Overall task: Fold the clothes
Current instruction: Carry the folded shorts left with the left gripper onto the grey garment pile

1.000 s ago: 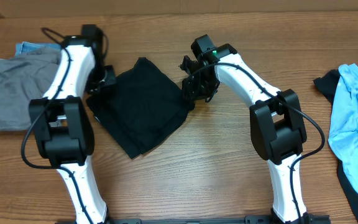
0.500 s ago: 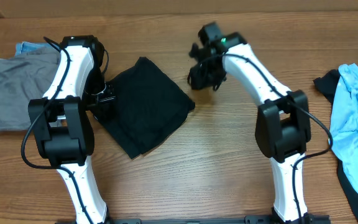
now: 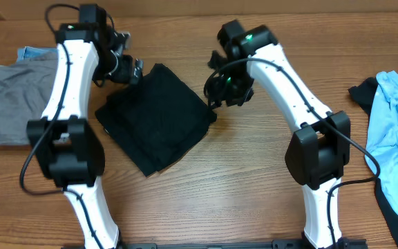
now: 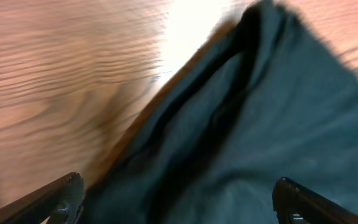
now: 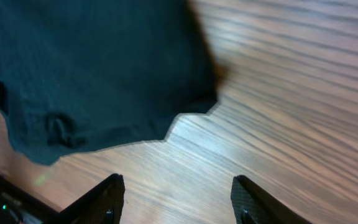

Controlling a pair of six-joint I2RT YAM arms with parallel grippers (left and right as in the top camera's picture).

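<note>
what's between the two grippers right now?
Overhead view: the upper part of the folded black garment lies between the left gripper and the right gripper.

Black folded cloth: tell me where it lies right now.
In the overhead view the black folded cloth lies flat on the table near mid-frame, between the left gripper at its upper-left edge and the right gripper by its right corner.

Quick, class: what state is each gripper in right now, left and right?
Left gripper: open, holding nothing.
Right gripper: open, holding nothing.
</note>
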